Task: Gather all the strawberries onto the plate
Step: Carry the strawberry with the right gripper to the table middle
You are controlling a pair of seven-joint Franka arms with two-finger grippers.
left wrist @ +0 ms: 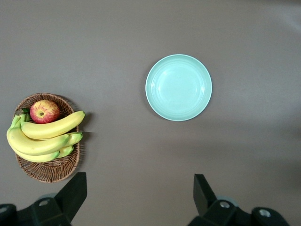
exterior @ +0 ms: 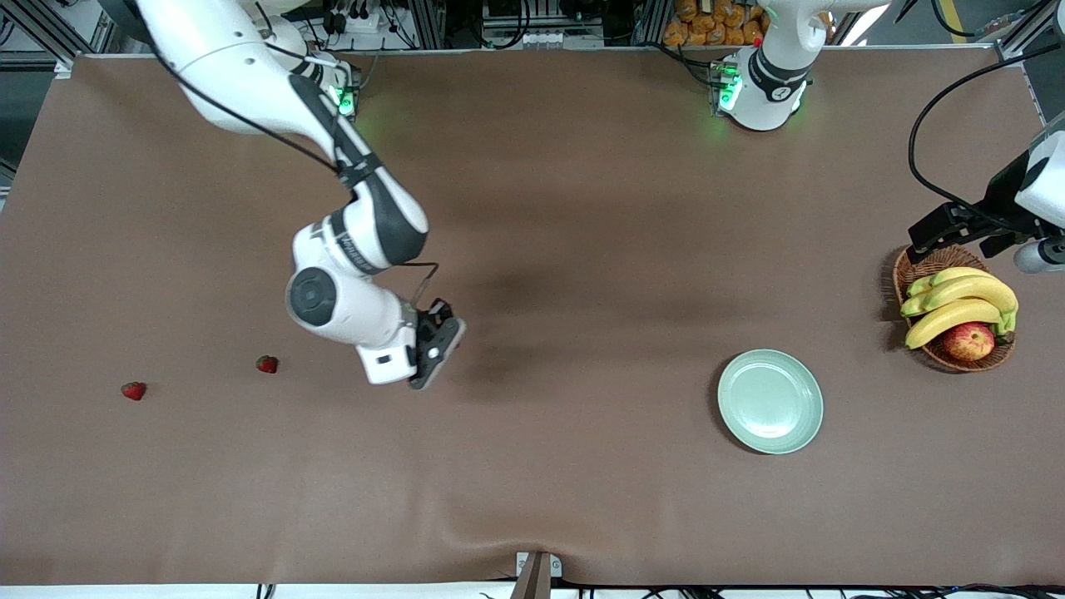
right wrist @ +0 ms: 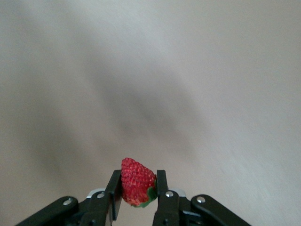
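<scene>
My right gripper (exterior: 435, 353) (right wrist: 137, 177) hangs over bare table between the loose berries and the plate, shut on a red strawberry (right wrist: 137, 188) with a green cap. Two more strawberries (exterior: 267, 363) (exterior: 133, 390) lie on the table toward the right arm's end. The pale green plate (exterior: 770, 401) (left wrist: 178, 87) sits with nothing in it toward the left arm's end. High up by the basket's rim, my left gripper (exterior: 944, 231) (left wrist: 140, 182) is open and holds nothing.
A wicker basket (exterior: 915, 274) (left wrist: 47, 169) with bananas (exterior: 957, 304) and a red-yellow apple (exterior: 969, 341) stands beside the plate at the left arm's end. Brown cloth covers the table.
</scene>
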